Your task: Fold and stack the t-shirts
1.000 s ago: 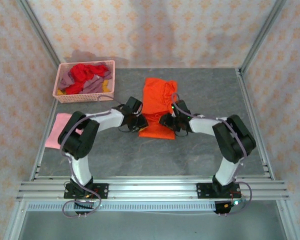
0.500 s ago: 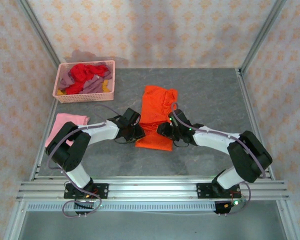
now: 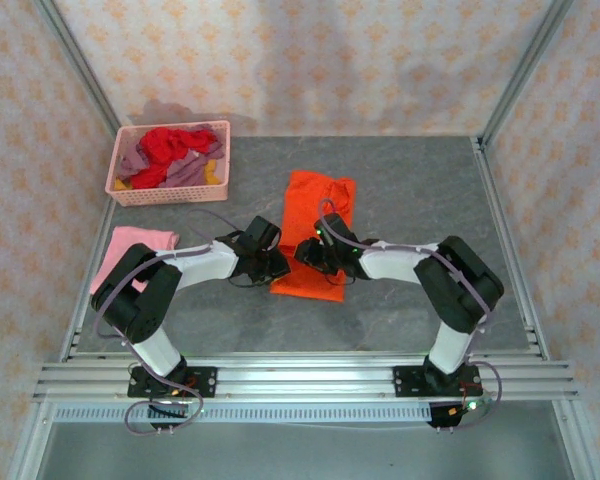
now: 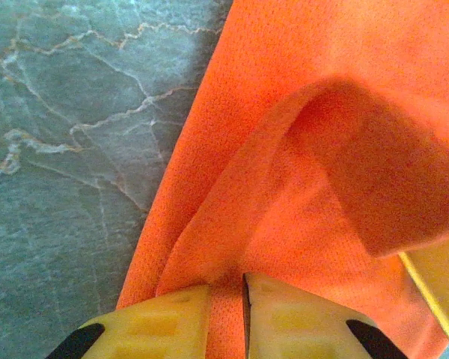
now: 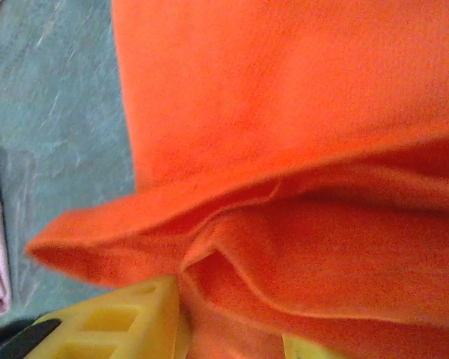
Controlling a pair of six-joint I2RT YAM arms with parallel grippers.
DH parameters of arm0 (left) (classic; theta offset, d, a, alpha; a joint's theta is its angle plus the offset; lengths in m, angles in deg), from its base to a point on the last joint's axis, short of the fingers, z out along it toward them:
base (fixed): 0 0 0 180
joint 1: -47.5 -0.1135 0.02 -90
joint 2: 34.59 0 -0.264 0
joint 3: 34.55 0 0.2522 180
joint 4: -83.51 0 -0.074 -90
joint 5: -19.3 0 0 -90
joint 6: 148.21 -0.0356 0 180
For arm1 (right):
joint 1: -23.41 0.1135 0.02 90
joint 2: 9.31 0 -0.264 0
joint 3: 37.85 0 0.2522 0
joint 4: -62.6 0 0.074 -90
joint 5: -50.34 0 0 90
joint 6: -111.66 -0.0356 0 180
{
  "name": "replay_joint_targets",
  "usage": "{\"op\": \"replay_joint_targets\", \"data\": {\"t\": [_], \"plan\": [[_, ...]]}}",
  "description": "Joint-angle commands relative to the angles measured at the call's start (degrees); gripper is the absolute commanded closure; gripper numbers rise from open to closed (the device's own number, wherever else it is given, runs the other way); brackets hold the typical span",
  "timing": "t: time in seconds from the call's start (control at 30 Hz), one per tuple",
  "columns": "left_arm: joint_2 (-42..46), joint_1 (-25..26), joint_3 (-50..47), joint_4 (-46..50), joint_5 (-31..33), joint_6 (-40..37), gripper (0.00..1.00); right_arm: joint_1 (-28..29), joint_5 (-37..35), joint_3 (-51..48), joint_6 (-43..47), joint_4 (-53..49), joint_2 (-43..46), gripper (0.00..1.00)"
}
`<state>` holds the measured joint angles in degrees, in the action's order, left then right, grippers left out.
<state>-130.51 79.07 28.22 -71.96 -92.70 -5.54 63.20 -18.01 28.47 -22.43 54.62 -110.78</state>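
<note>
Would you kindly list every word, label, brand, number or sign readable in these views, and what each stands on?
There are none to read. The orange t-shirt, the pink t-shirt and the pink basket bear no print; the wallpaper carries only a repeating ornament, no letters.

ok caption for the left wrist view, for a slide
Left gripper pinching a fold of the orange t-shirt on the grey table.

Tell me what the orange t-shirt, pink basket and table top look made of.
The orange t-shirt: soft knit cloth, matte; fine mesh weave shows, and it folds limply. The basket: probably moulded plastic; rigid lattice walls. The table top: grey stone-look surface with pale veins; real stone or printed laminate, cannot tell.
</note>
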Motion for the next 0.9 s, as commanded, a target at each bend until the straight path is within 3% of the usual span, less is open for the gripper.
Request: {"op": "replay_joint_targets", "data": {"t": [0.0,0.33,0.47,0.7,0.87], "plan": [[-1.5,0.1,-1.9,-0.1,2.7,0.3,0.81,-2.5,-0.8,4.5,3.4,-1.3,-2.9,0.6],[-0.4,0.0,-3.5,-0.4,3.2,0.9,0.81,-9.9,-0.8,19.7,11.6,-9.2,-9.7,0.6],[0.1,0.1,-3.2,-0.4,3.2,0.9,0.81,-10.4,0.2,23.1,13.3,-12.0,-7.7,0.57],[1.5,0.0,-3.0,0.0,3.4,0.8,0.81,-8.5,1.2,13.9,11.0,-9.9,0.5,0.57],[2.1,0.1,-2.7,0.3,3.3,0.8,0.81,-3.5,4.3,9.2,5.0,-3.8,1.3,0.58]]}}
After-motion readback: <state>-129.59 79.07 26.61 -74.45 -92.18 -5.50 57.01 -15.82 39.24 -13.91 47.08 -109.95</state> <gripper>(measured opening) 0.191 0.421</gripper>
